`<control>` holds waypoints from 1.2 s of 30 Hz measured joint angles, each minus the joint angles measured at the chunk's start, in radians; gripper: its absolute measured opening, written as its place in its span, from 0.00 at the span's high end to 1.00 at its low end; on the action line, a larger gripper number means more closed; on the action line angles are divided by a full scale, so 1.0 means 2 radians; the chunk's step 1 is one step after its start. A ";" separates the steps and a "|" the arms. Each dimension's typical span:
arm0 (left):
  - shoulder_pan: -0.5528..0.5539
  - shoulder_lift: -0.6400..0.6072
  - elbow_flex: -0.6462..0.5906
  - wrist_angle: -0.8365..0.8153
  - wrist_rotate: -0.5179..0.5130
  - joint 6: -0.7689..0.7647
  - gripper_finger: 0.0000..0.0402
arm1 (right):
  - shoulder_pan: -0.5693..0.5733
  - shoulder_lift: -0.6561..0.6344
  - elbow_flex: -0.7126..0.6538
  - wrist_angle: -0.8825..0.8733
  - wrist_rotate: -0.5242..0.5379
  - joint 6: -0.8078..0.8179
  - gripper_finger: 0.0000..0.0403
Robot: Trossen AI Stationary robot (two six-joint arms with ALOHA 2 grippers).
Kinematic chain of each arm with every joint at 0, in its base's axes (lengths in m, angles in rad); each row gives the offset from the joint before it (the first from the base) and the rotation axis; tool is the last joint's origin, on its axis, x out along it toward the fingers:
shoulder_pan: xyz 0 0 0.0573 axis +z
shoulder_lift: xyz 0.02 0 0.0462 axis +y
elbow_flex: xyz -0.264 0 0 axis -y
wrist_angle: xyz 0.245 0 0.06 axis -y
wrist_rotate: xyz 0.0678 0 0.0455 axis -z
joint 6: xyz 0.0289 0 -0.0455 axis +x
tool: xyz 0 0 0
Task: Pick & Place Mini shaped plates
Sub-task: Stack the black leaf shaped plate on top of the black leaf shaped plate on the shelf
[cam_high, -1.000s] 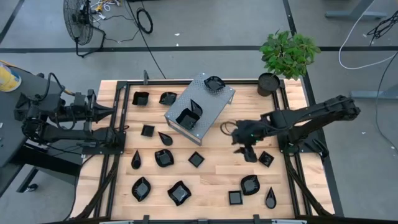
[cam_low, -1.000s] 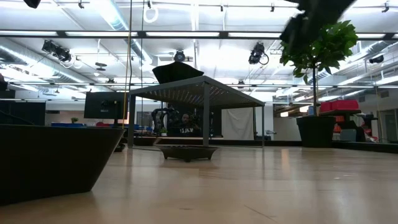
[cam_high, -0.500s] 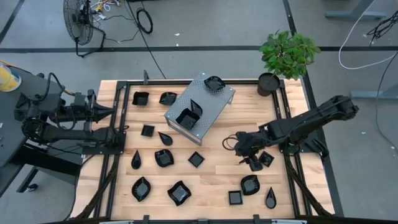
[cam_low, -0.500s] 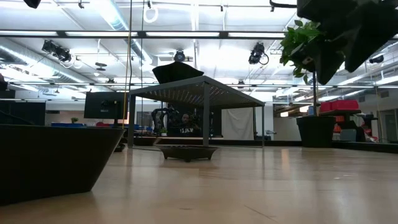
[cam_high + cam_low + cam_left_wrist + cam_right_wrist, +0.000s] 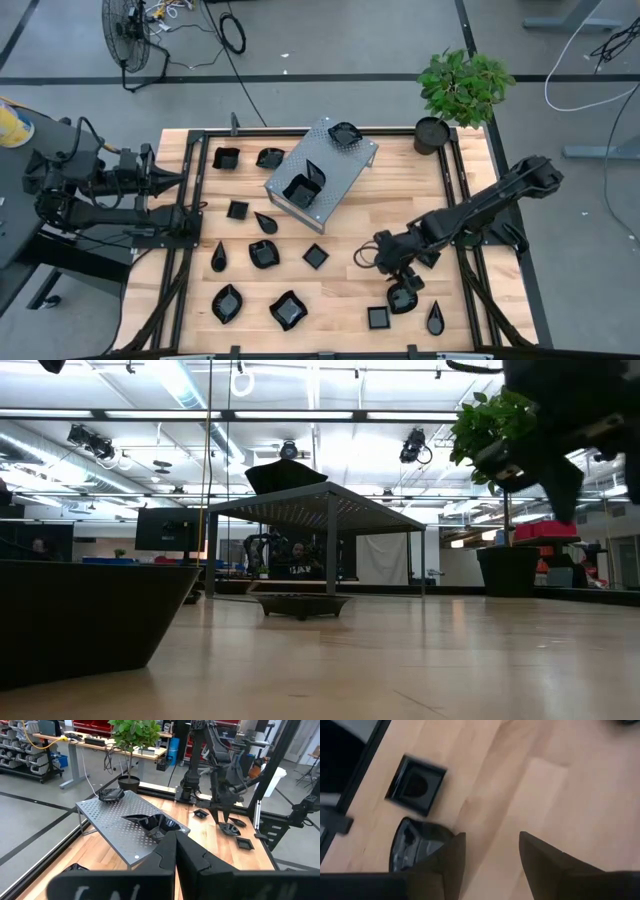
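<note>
A light wooden table carries a perforated grey metal box lying at an angle near its middle. At the table's far right corner stands a round black pot with a leafy green plant. A floor fan and cables lie on the grey floor beyond.

The metal box sits toward the far middle of the surface, three mini shaped plates resting on it (two together, one apart). Other plates lie left of, before and right of the box; the plant pot stands right of it.
</note>
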 joint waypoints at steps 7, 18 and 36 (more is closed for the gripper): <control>0.000 0.000 0.000 0.000 0.000 0.000 0.99 | 0.008 0.037 0.000 0.002 -0.028 -0.045 0.54; 0.000 0.000 0.000 0.000 0.000 0.000 0.99 | 0.013 0.078 0.000 0.005 -0.054 -0.058 0.54; 0.000 0.000 0.000 0.000 0.000 0.000 0.99 | 0.025 0.114 0.000 0.004 -0.079 -0.045 0.69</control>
